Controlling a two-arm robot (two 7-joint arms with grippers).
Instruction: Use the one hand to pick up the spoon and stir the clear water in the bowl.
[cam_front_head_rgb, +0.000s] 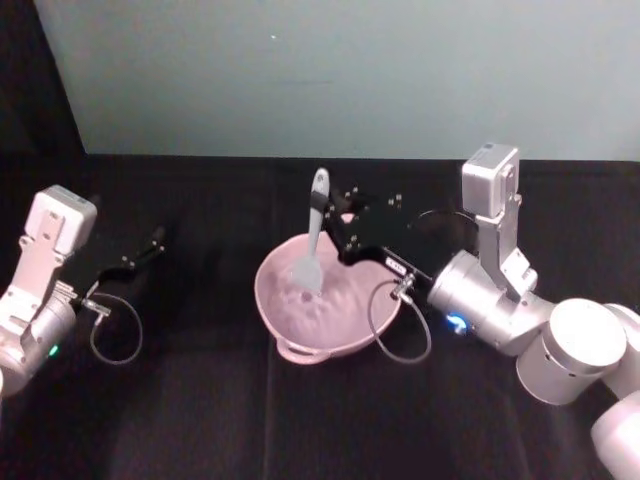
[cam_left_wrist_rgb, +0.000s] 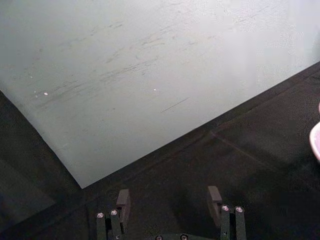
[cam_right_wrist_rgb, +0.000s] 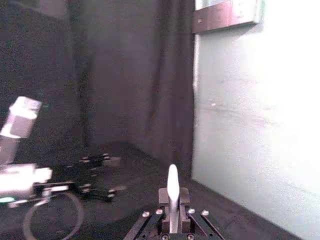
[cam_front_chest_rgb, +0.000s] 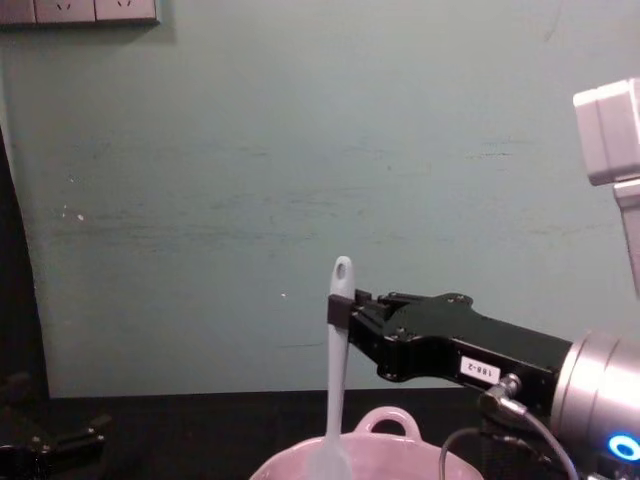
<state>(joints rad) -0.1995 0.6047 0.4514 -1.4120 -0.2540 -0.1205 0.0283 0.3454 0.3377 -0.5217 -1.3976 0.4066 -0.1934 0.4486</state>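
A pale pink bowl (cam_front_head_rgb: 345, 330) with a wavy rim sits at the middle of the black table, and its loop handle shows in the chest view (cam_front_chest_rgb: 392, 418). The white spoon (cam_front_head_rgb: 314, 232) stands nearly upright with its blade down in the bowl. My right gripper (cam_front_head_rgb: 330, 228) is shut on the spoon's handle (cam_front_chest_rgb: 338, 330), reaching in from the right just above the bowl. In the right wrist view the handle tip (cam_right_wrist_rgb: 172, 185) sticks up between the jaws. The water shows only as a faint sheen (cam_front_head_rgb: 315, 305). My left gripper (cam_front_head_rgb: 155, 240) rests open at the far left.
A pale green wall (cam_front_head_rgb: 340, 70) backs the table. Grey cable loops hang beside each wrist (cam_front_head_rgb: 400, 325). Bare black tabletop (cam_front_head_rgb: 200, 400) lies between the left arm and the bowl and in front of it. The bowl's edge (cam_left_wrist_rgb: 315, 142) shows in the left wrist view.
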